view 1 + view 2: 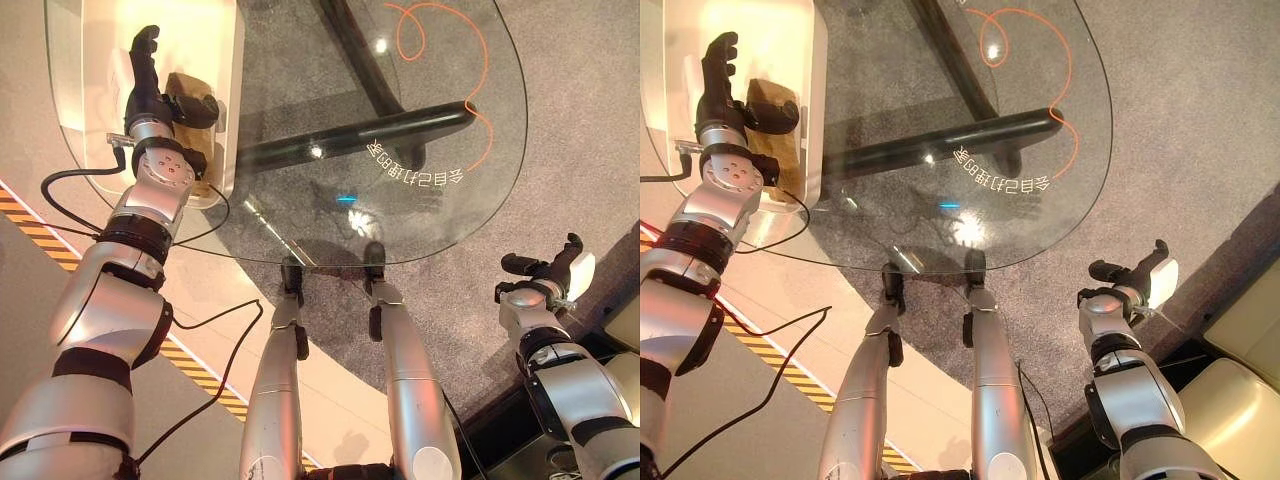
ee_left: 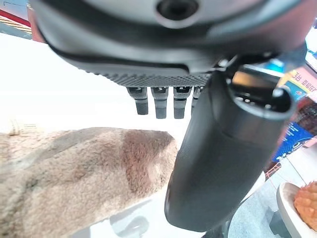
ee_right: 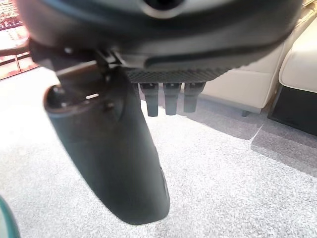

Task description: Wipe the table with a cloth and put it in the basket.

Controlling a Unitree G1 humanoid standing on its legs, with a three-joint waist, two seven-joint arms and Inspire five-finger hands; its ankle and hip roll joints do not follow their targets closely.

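The left hand (image 1: 147, 75) is seen stretched over the pale basket (image 1: 222, 60), fingers straight and released, with the brown cloth (image 1: 185, 88) lying just beside its thumb, inside the basket. In the left wrist view the cloth (image 2: 74, 173) is spread below the fingertips (image 2: 161, 101), apart from them; nothing is gripped. So the drop-off looks done, or very nearly.

What could still go wrong? If the hand is drawn back low, a thumb or finger could be snagged in the fluffy pile and the cloth dragged out over the basket's rim. The basket could also be nudged along the glass by the wrist, since it sits right at the edge nearest the arm.

The right hand (image 1: 1135, 275) is held beside the surface, off its near corner, above the carpet (image 3: 237, 198), fingers relaxed and holding nothing.

The surface is a rounded glass tabletop (image 1: 440, 150), see-through, with an orange swirl (image 1: 440, 30) and pale lettering on it, carried on a dark tubular frame (image 1: 350, 135). Grey carpet lies beneath; yellow-and-black hazard tape (image 1: 190, 365) is seen on the floor below the left arm, and cream upholstery (image 3: 247, 87) beyond the right hand.
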